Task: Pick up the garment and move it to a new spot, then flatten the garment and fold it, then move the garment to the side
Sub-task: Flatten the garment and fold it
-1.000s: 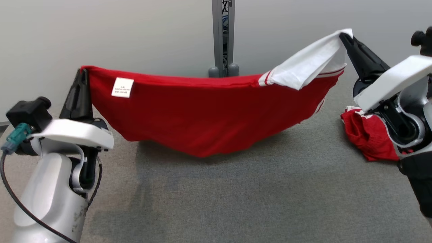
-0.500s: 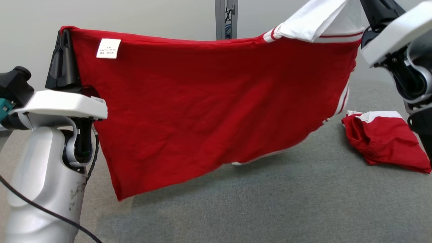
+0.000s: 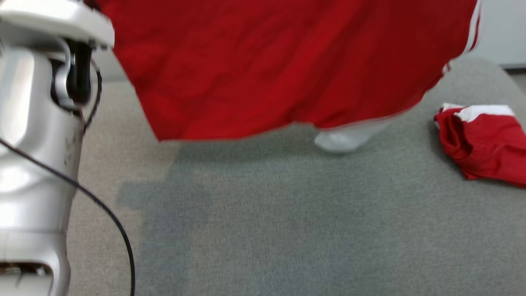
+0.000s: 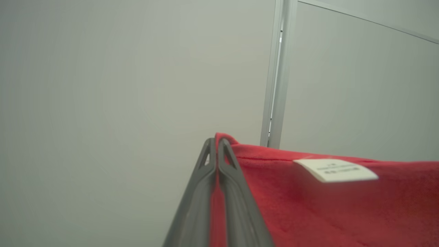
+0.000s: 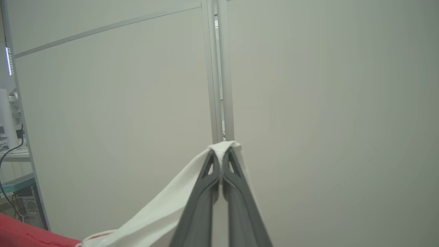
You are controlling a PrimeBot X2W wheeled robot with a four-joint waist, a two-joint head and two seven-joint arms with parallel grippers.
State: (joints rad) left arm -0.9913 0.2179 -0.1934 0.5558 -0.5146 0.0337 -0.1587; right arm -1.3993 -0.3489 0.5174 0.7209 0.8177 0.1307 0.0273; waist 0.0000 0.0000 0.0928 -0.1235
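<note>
The red garment (image 3: 279,61) with white trim hangs spread above the grey table (image 3: 287,230), its lower hem and a white sleeve (image 3: 341,140) near the surface. In the left wrist view my left gripper (image 4: 216,142) is shut on the garment's red corner (image 4: 308,199), beside a white label (image 4: 337,169). In the right wrist view my right gripper (image 5: 222,151) is shut on the garment's white sleeve (image 5: 161,212). My left forearm (image 3: 37,123) stands at the head view's left edge.
A second red and white garment (image 3: 481,142) lies folded at the table's right edge. A pale partition wall with a metal post (image 5: 219,68) stands behind the table. A black cable (image 3: 107,213) trails from my left arm.
Both grippers have risen, lifting the garment off the table so it hangs in the air. The grippers left the head view's top; the camera also shifted.
</note>
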